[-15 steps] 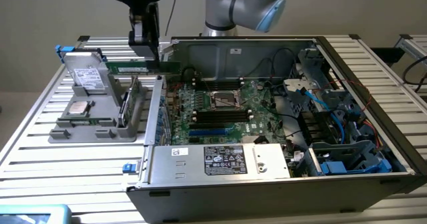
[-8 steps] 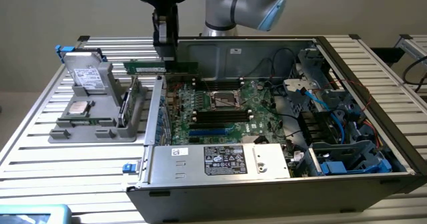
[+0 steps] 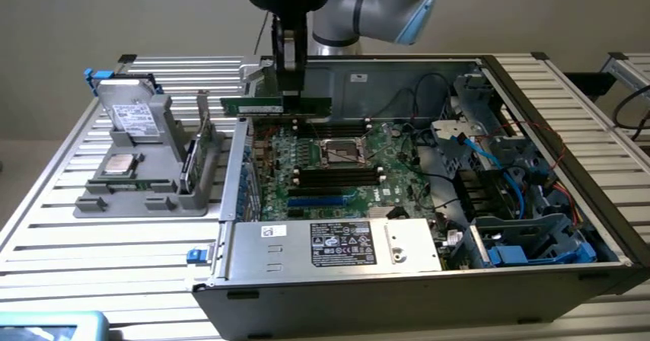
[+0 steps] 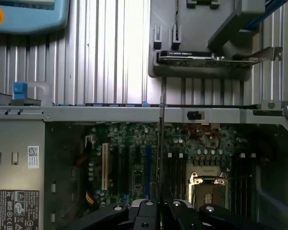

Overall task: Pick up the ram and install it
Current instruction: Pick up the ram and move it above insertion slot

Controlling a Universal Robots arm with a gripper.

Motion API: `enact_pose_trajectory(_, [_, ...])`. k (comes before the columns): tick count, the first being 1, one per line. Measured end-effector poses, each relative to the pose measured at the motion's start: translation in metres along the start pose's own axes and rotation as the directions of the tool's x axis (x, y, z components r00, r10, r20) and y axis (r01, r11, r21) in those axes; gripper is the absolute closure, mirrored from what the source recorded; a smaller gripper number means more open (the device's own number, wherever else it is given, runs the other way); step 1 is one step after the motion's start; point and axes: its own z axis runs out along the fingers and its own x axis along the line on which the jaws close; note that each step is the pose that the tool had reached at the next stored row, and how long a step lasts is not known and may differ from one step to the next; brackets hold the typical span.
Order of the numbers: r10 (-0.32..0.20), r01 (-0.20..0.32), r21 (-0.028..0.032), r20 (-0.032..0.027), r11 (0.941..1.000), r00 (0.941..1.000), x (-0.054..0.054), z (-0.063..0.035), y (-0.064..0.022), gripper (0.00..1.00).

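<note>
On the slatted surface [image 3: 61, 242], at nine o'clock from the open computer case [image 3: 406, 299] in the exterior view, a grey tray [image 3: 152, 200] carries a drive [image 3: 132, 116]. The pincer [image 3: 291, 97] pinches the ram [image 3: 261, 107], which hangs level over the motherboard [image 3: 376, 192], about eleven o'clock from the processor socket [image 3: 342, 152]. To seat it well, I judge the stick needs to be upright, parallel to a black slot [image 3: 336, 175], then pressed straight down evenly.

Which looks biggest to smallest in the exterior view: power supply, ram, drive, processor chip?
1. power supply
2. ram and drive: the ram is longer and the drive broader, so they are too close to rank
3. processor chip
</note>
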Motion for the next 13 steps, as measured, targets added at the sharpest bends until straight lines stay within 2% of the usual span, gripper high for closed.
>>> enact_pose_trajectory(4, [0.000, 0.000, -0.0001, -0.0020, 1.0000, 1.0000, -0.002, 0.0026, -0.0184, 0.87])
enact_pose_trajectory(8, [0.000, 0.000, 0.0000, -0.0058, 1.0000, 1.0000, -0.010, 0.0043, -0.0346, 0.87])
enact_pose_trajectory(13, [0.000, 0.000, 0.0001, -0.0106, 1.0000, 0.9999, -0.020, 0.0050, -0.0494, 0.87])
